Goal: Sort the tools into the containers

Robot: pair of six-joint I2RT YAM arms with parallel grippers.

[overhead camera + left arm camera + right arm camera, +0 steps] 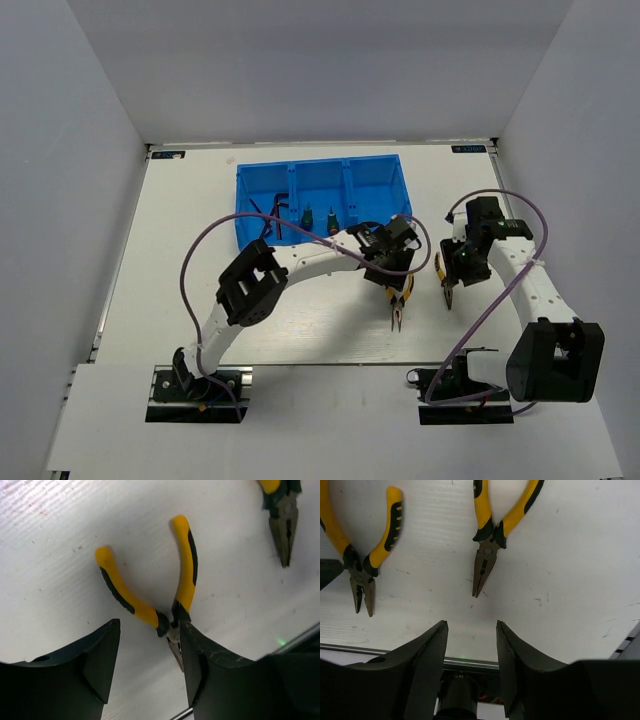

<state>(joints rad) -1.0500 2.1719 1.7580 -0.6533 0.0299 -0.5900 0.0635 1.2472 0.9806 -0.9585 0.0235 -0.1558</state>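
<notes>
now at left claw point(150, 630): hangs released over the handles of first pliers point(186, 575); at right claw point(471, 624): gapes empty, other pliers point(487, 555) just ahead, tip toward gap.

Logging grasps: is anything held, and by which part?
Nothing: left gripper open above the handles of the left pliers; right gripper open, short of the right pliers.

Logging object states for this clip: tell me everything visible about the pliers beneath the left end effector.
The pliers have yellow handles with black grip inlays and dull metal jaws. They lie flat on the white table, handles spread wide, jaw tips slightly parted, nose pointing toward the table's near edge. The left end effector hovers open above the handles, not gripping them; contact cannot be judged.
</notes>
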